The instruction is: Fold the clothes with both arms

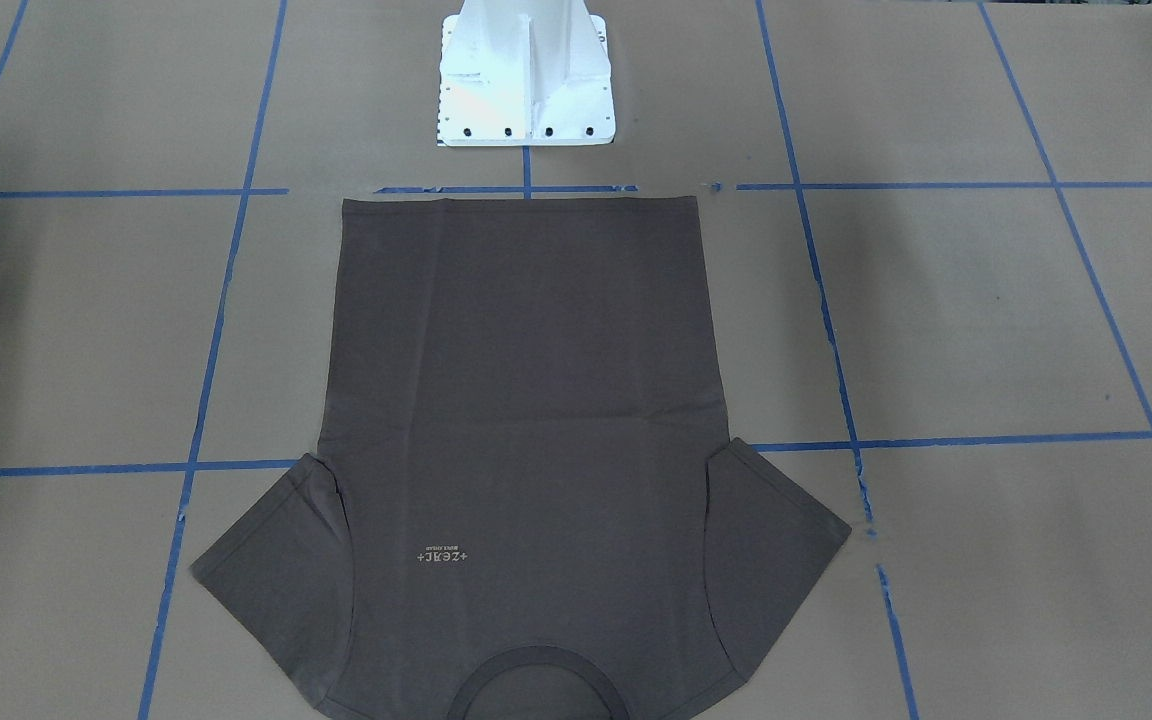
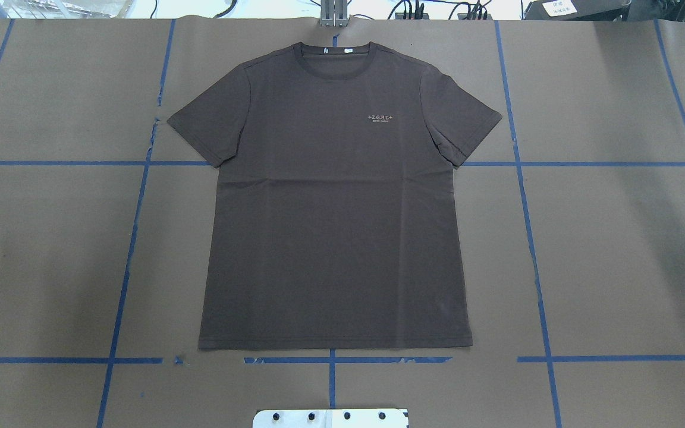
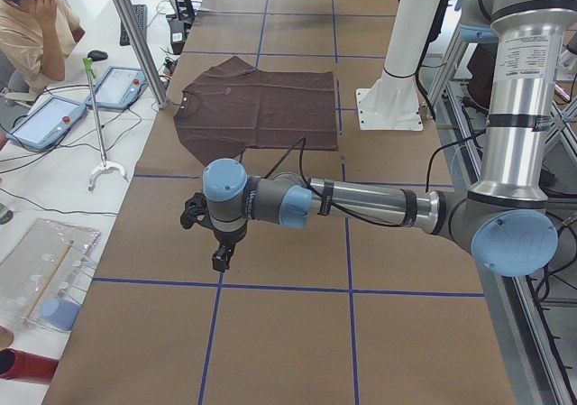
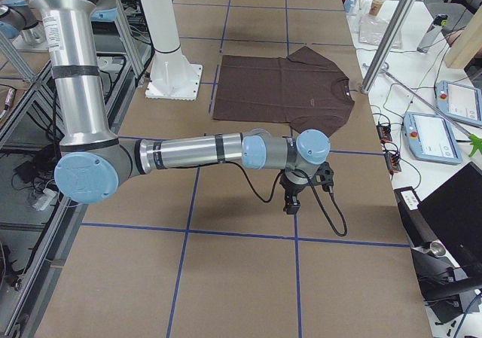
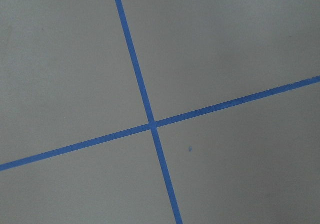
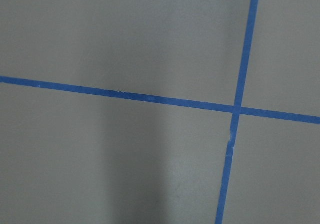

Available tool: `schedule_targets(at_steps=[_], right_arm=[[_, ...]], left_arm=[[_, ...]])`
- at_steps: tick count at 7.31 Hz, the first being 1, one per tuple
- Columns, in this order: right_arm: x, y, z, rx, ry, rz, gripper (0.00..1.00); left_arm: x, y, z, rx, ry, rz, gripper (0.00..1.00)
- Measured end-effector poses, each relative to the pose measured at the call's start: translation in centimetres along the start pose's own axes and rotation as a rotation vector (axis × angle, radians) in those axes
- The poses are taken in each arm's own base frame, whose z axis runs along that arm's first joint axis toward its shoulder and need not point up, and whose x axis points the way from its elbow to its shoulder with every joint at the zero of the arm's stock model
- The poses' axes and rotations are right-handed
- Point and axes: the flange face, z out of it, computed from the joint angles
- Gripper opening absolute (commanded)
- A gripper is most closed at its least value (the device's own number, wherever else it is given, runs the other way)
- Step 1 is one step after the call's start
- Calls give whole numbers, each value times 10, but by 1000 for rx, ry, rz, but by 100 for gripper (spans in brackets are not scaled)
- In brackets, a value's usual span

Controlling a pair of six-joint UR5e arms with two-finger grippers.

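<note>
— Shirt (image 2: 333,208)?
— Flat on the bench (image 2: 616,238), logo (image 2: 380,117) up, hem nearest the base (image 1: 526,80), collar (image 2: 335,50) farthest from it.
— Hands?
— Left hand (image 3: 219,259) and right hand (image 4: 290,205) above the bench, well out to either side of the base; open or closed, cannot tell.
— Containers?
— Clear tray (image 3: 54,229) off the bench, far from the base, thin stick (image 3: 50,283) inside.

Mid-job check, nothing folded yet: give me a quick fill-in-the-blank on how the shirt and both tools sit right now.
1. The shirt lies flat with its ____ side up, logo showing.
2. Its collar is at the end ____ from the white base.
3. The left tool and right tool hang over bare table, and ____ touches the shirt.
4. The tape grid is ____ in colour.

Missing words: front; farthest; neither; blue.
</note>
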Motion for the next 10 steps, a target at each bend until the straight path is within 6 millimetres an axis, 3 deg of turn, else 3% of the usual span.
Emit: schedule_targets(at_steps=[5, 6, 8, 10], right_arm=[[-26, 23, -12, 56, 14, -109, 100], [-34, 20, -2, 56, 11, -148, 100], [-66, -19, 43, 64, -1, -285, 100], [-126, -98, 81, 116, -37, -265, 99]], left_arm=[[17, 2, -14, 32, 29, 28, 100], [23, 2, -19, 42, 28, 39, 100], [30, 0, -26, 63, 26, 66, 100], [32, -3, -27, 99, 23, 103, 100]])
